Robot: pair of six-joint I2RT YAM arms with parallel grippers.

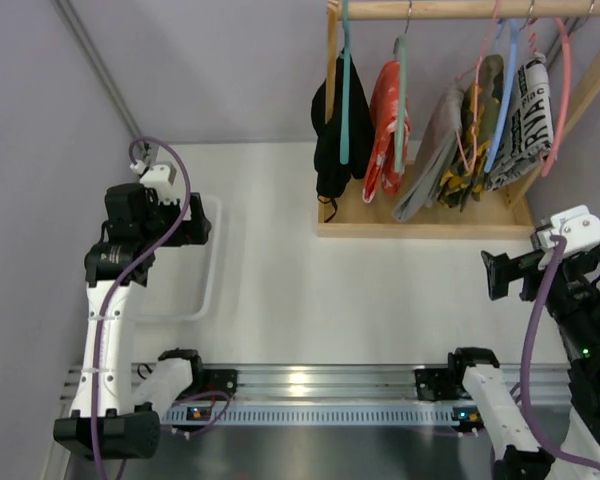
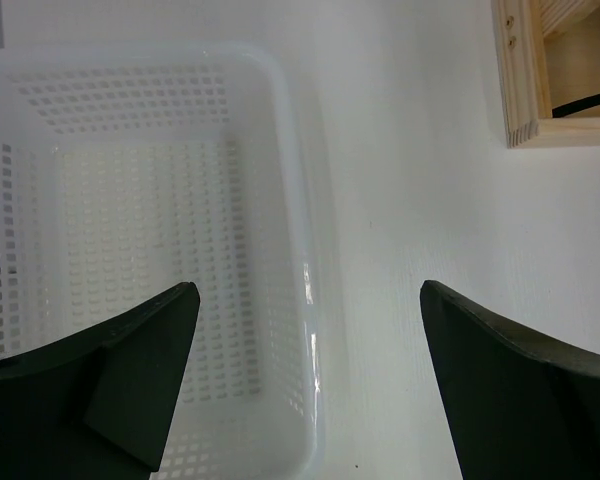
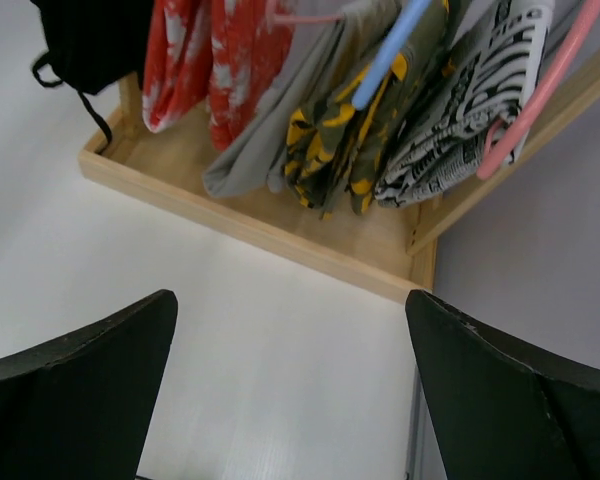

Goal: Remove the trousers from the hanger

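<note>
Several garments hang from a wooden rod (image 1: 460, 9) at the back right: a black one (image 1: 330, 140) on a teal hanger, a red-and-white one (image 1: 385, 130), a grey one (image 1: 430, 150), a yellow camouflage one (image 1: 475, 150) on a blue hanger, and a black-and-white print (image 1: 525, 125) on a pink hanger. I cannot tell which are the trousers. My right gripper (image 1: 500, 275) is open and empty, in front of and below the rack; its wrist view shows the grey (image 3: 280, 150) and camouflage (image 3: 335, 150) garments ahead of the gripper (image 3: 291, 300). My left gripper (image 1: 195, 225) is open and empty at the far left.
A white perforated basket (image 1: 205, 270) lies under the left gripper (image 2: 308, 300), its right rim (image 2: 290, 150) between the fingers. The rack's wooden base (image 1: 420, 228) stands on the white table; its corner shows in the left wrist view (image 2: 525, 80). Purple walls close in on both sides.
</note>
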